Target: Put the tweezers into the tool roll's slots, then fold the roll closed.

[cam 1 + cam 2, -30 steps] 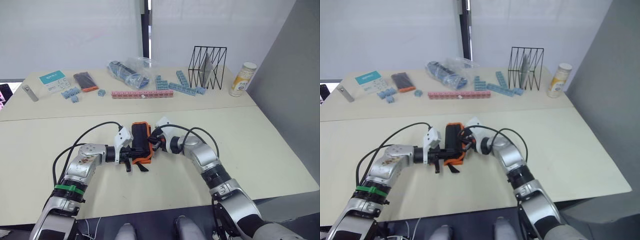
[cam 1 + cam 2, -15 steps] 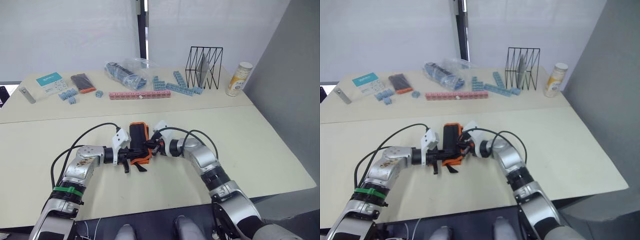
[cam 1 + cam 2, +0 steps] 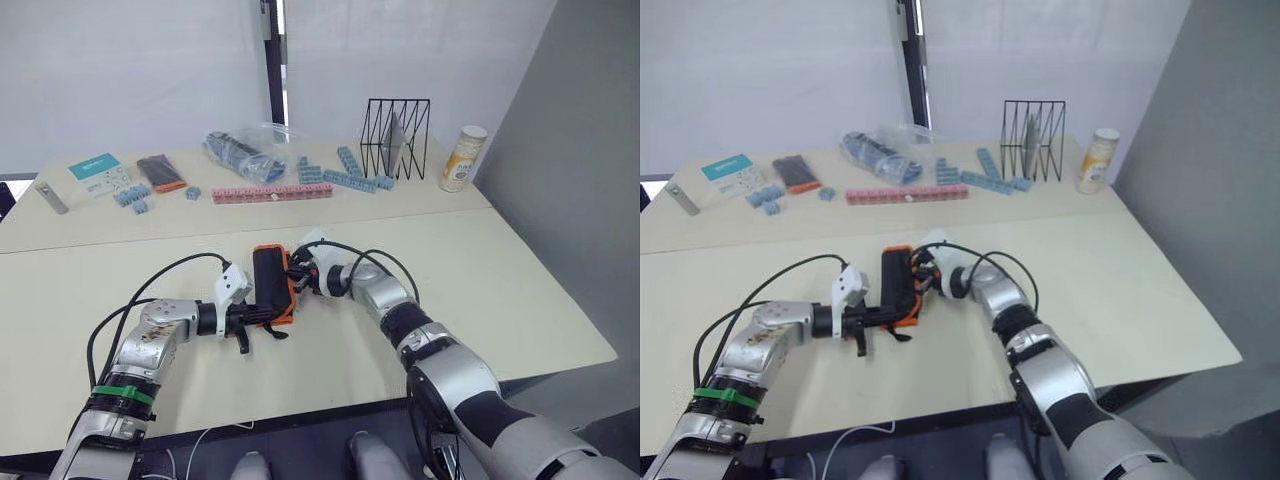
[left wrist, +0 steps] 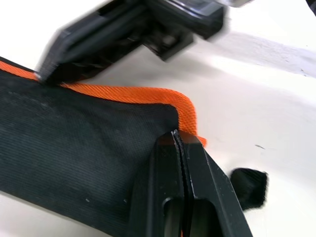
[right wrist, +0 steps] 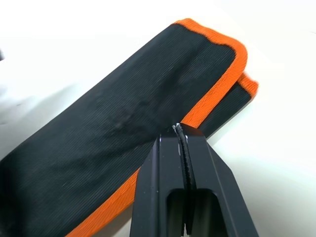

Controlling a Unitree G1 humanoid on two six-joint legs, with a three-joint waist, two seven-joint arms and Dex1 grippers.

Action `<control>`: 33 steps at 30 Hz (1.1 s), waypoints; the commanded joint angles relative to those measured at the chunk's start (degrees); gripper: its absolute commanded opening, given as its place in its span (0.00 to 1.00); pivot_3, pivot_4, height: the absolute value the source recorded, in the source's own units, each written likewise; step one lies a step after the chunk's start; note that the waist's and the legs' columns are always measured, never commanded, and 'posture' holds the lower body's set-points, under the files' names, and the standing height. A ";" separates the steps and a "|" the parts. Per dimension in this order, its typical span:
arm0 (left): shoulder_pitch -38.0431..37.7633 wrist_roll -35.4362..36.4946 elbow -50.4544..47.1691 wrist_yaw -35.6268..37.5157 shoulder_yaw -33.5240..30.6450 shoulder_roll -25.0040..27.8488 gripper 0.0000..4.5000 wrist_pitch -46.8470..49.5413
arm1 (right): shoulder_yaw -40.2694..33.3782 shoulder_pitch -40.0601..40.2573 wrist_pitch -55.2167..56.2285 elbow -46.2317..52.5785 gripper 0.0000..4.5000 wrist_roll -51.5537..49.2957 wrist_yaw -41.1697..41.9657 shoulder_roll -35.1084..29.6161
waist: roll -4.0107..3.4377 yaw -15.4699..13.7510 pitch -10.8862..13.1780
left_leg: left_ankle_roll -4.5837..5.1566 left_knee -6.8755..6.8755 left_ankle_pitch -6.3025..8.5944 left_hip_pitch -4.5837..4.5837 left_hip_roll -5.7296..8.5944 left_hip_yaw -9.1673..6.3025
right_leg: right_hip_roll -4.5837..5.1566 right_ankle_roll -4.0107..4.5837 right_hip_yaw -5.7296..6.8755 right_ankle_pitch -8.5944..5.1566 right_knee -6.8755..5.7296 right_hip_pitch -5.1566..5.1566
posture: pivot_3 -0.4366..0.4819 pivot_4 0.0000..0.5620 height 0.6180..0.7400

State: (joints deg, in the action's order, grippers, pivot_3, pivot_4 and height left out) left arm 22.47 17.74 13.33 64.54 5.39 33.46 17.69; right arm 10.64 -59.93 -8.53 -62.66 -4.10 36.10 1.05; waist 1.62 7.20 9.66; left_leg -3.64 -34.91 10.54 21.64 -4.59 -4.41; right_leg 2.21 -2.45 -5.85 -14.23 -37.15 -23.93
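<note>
Tool roll [image 3: 272,284] folded, flat on counter [image 3: 520,290] between my forearms. Left pincer [image 4: 181,143] pressed together over its orange-edged corner. Right pincer [image 5: 180,132] pressed together against its opposite edge; both arms angled inward.

— Could you see inside the tool roll [image 3: 272,284]?
— No, it lay folded shut, so the slots and any tweezers were hidden under the black cloth.
— And in the left wrist view?
— The roll [image 4: 79,163] ran off the picture's edge, and the other pincer above it was blurred.
— The right wrist view?
— Same story: the roll [image 5: 123,128] was cut off at the frame, its lower layer mostly covered.
— The far bench?
— The card [image 3: 97,171] had print too small to read, but the clear bag [image 3: 240,153] showed its contents.
</note>
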 commanded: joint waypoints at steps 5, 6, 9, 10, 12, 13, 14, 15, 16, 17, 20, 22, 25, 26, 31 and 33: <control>-1.92 -1.14 0.43 -0.07 0.68 0.92 0.01 2.03 | -2.28 -2.97 2.23 -7.43 0.00 3.28 -3.13 -0.31 | -0.01 -0.04 0.00 | 0.18 0.04 -0.11 0.43 0.05 -0.02 | 0.00 -0.15 -0.07 0.10 0.00 -0.24 | 0.48 0.27 0.81; -1.80 -1.21 0.47 -0.10 0.67 0.93 0.01 2.03 | -2.38 -3.06 2.60 -7.60 0.00 3.53 -2.63 -0.19 | -0.02 -0.02 0.00 | 0.18 0.11 -0.11 0.42 0.11 -0.04 | 0.00 -0.42 -0.14 0.25 -0.01 -0.22 | 0.48 0.27 0.81; -1.47 -1.43 0.74 -0.10 0.71 0.88 0.01 1.89 | -2.51 -2.92 3.68 -7.49 0.00 4.01 -1.11 0.47 | -0.02 -0.02 0.00 | 0.18 0.20 -0.11 0.43 0.15 -0.05 | -0.08 -0.49 -0.29 0.29 -0.01 -0.24 | 0.48 0.27 0.81; -1.36 -1.47 0.82 -0.12 0.70 0.87 0.01 1.88 | -2.49 -2.85 3.98 -7.45 0.00 4.27 -0.90 0.73 | -0.02 0.01 0.00 | 0.18 0.20 -0.11 0.44 0.17 -0.05 | -0.09 -0.49 -0.33 0.29 0.00 -0.24 | 0.48 0.27 0.81; -1.23 -1.54 0.95 -0.13 0.68 0.90 0.01 1.78 | -2.63 -2.85 4.16 -7.40 0.00 4.53 -0.94 1.27 | -0.02 0.03 0.01 | 0.18 0.19 -0.11 0.45 0.19 -0.06 | -0.09 -0.48 -0.38 0.28 0.01 -0.25 | 0.48 0.27 0.81; -1.16 -1.57 1.03 -0.16 0.66 0.90 0.01 1.74 | -2.70 -2.84 4.33 -7.32 0.00 4.62 -0.85 1.56 | -0.02 0.03 0.01 | 0.18 0.19 -0.11 0.46 0.20 -0.05 | -0.10 -0.44 -0.41 0.25 0.01 -0.26 | 0.48 0.27 0.81; -1.09 -1.60 1.13 -0.15 0.65 0.92 0.01 1.68 | -2.65 -2.82 4.67 -7.21 0.00 4.77 -0.69 1.84 | -0.02 0.05 0.01 | 0.18 0.18 -0.11 0.46 0.20 -0.05 | -0.10 -0.37 -0.42 0.21 0.01 -0.27 | 0.48 0.27 0.81; -1.06 -1.61 1.18 -0.14 0.64 0.93 0.01 1.65 | -2.40 -2.73 5.25 -7.02 0.00 5.09 -0.34 2.05 | -0.03 0.07 0.01 | 0.18 0.18 -0.11 0.46 0.20 -0.05 | -0.10 -0.34 -0.43 0.20 0.01 -0.27 | 0.48 0.27 0.81; -1.00 -1.63 1.28 -0.15 0.63 0.92 0.01 1.62 | -2.27 -2.68 5.66 -6.84 0.00 5.30 -0.07 2.29 | -0.02 0.09 0.01 | 0.18 0.19 -0.11 0.45 0.20 -0.05 | -0.11 -0.34 -0.44 0.20 0.01 -0.27 | 0.48 0.27 0.81; -0.97 -1.65 1.35 -0.16 0.63 0.92 0.01 1.56 | -2.27 -2.68 5.83 -6.73 0.00 5.42 -0.02 2.49 | -0.04 0.21 0.02 | 0.18 0.20 -0.11 0.47 0.20 -0.06 | -0.11 -0.34 -0.42 0.20 0.01 -0.24 | 0.48 0.27 0.81; -0.76 -1.62 1.65 -0.18 0.65 0.90 0.01 1.49 | -2.55 -2.74 6.48 -6.37 0.00 5.68 0.26 2.88 | -0.23 1.79 0.14 | 0.57 0.53 -0.40 0.58 1.26 -2.01 | 0.79 -0.50 1.11 0.07 0.03 0.74 | 0.48 0.27 0.81; -0.60 -1.49 1.71 -0.23 0.71 0.91 0.01 1.53 | -3.42 -2.95 6.11 -6.09 0.00 5.15 0.17 2.95 | -0.53 2.29 0.32 | 0.79 1.25 -0.89 0.23 2.31 -3.79 | 1.33 -0.46 2.12 -0.36 -0.01 1.29 | 0.48 0.27 0.81; -0.45 -1.47 1.85 -0.28 0.70 0.85 0.01 1.48 | -4.12 -3.41 6.10 -5.71 0.00 5.08 0.07 2.38 | -0.87 1.70 0.49 | 0.43 2.04 -1.50 0.32 2.61 -5.35 | 1.19 -0.11 2.79 -0.75 -0.19 1.27 | 0.48 0.27 0.81; -0.42 -1.51 1.91 -0.31 0.70 0.82 0.01 1.44 | -4.34 -3.54 6.27 -5.46 0.00 5.08 0.05 2.08 | -0.88 1.51 0.50 | 0.42 2.10 -1.51 0.47 2.55 -5.18 | 1.14 0.11 2.65 -0.87 -0.67 0.83 | 0.48 0.27 0.81; -0.36 -1.42 1.86 -0.35 0.70 0.69 0.01 1.44 | -5.66 -3.95 7.71 -2.80 0.00 4.10 2.64 0.47 | -0.97 1.18 0.57 | 0.42 2.11 -1.51 0.47 2.44 -4.89 | 1.01 0.23 2.39 -0.97 -0.92 0.63 | 0.48 0.27 0.81; -0.30 -1.41 1.97 -0.41 0.69 0.65 0.01 1.41 | -6.15 -3.96 8.25 -1.43 0.00 3.48 3.98 0.00 | -0.96 1.17 0.58 | 0.41 2.09 -1.51 0.49 2.49 -4.76 | 1.06 0.18 2.23 -0.94 -0.85 0.62 | 0.48 0.27 0.81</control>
State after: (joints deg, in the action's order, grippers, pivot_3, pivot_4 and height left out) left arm 23.05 18.13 13.21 65.16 5.73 33.52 17.81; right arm 5.68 -62.66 -2.21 -67.51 0.86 38.79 1.00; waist 0.66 8.37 10.24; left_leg -3.24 -32.83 9.03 22.14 -2.08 -9.13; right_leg 3.28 -2.30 -3.68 -15.16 -37.99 -23.33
